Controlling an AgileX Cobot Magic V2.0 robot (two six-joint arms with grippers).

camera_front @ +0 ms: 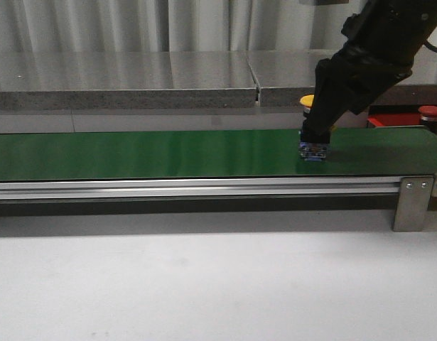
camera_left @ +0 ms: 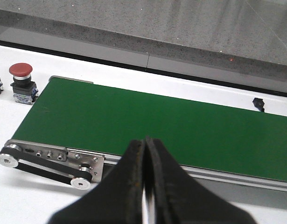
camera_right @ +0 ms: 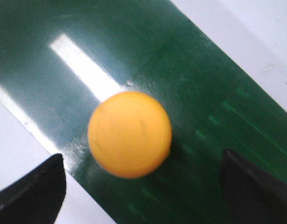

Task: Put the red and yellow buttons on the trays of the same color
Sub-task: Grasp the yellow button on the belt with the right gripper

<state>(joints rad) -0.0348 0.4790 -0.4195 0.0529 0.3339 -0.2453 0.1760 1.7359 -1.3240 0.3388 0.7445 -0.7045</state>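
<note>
glossy yellow button (camera_right: 129,134) on green belt (camera_right: 204,107); right pincer (camera_right: 142,186) spread wide, left pincer (camera_left: 145,182) closed.

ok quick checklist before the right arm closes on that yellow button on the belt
1. Right gripper open wide enough for the cap: ok, the two fingers stand apart on either side.
2. Yellow button between the fingers: ok, though it sits nearer one finger than the other.
3. Button on the green belt, upright: ok, cap faces the wrist camera.
4. Belt stopped: cannot tell; the wrist picture is blurred.
5. Left gripper out of the way: ok, shut and holding nothing, above the belt's other end.
6. Yellow tray in reach: cannot tell, none shows.
</note>
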